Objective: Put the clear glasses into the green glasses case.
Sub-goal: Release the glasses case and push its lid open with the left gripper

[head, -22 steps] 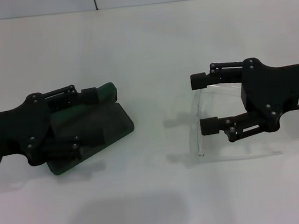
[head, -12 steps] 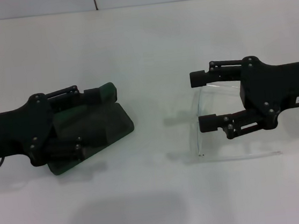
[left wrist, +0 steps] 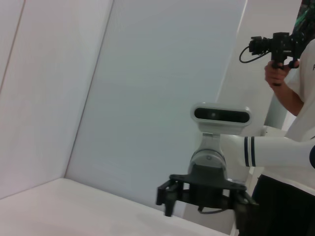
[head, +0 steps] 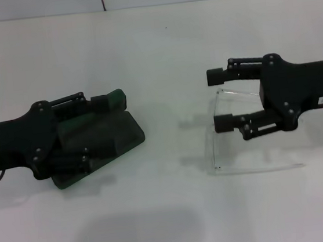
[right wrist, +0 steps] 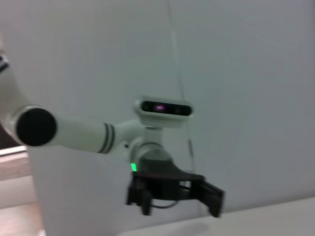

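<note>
- Transparent plastic is seen in the head view on the robot's right side of the white worktop (head: pixel 159 51), where the clear glasses (head: pixel 225 140) lie unfolded, front piece towards the middle and one thin temple arm stretched along the surface towards the right.
- Directly over the frame, the right end effector (head: pixel 220 100) is held with its two fingers spread wide apart, one near the far temple and one above the lens area; nothing is gripped between them, and whether either pad touches the plastic cannot be told.
- On the robot's left side, well apart from the glasses, the green glasses case (head: pixel 108 140) is seen lying open, its lid raised at the far edge. The left end effector (head: pixel 95 125) is held well above it with fingers parted, one over the lid and one over the body; the case is not being touched or steadied.
- The step in hand is judged to be the pick-up of the glasses, with the placing not yet begun. A closing of the right fingers on the frame is called for next, gently, since thin clear plastic is likely to slip or flex, followed by a carry across to the open case.
- From the left wrist view, only the right end effector (left wrist: pixel 205 196) is shown farther off, fingers apart, with a person holding a camera behind it.
- From the right wrist view, the left end effector (right wrist: pixel 174 194) is shown opposite, fingers apart; neither the glasses nor the case can be made out there.
</note>
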{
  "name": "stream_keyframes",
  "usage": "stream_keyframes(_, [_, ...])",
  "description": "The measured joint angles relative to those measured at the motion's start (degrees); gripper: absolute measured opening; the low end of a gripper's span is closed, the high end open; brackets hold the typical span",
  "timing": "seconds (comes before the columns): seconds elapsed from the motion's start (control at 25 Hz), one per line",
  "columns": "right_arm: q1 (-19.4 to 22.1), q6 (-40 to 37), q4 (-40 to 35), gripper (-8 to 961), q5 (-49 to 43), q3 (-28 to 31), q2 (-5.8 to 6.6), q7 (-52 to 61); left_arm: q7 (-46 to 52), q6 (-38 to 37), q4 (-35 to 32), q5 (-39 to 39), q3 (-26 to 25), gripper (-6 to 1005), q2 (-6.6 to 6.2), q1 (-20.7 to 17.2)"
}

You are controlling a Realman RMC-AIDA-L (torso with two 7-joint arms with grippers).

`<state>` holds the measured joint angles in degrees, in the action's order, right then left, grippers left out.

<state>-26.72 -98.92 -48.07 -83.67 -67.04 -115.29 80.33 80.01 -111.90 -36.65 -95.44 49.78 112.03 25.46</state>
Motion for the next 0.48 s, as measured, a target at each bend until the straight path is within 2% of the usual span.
stream_keyframes(0.12, [0.42,3.08,-0.52,843,0.0,0.62,0.44,-0.31,0.02,0.38,-0.23,0.29,-0.35,889,0.03,0.07])
stream_keyframes(0.28, [1.45,5.61,-1.49,843,-0.02,3.99,0.82,-0.78,1.17,2.51,-0.41,0.43,-3.78,888,0.55,0.1])
stream_keyframes(0.48, [2.69,5.83,-2.32,843,0.01,10.66,0.18,-1.98,0.87,3.5,-0.85,0.41,-7.42,887,1.52,-0.2])
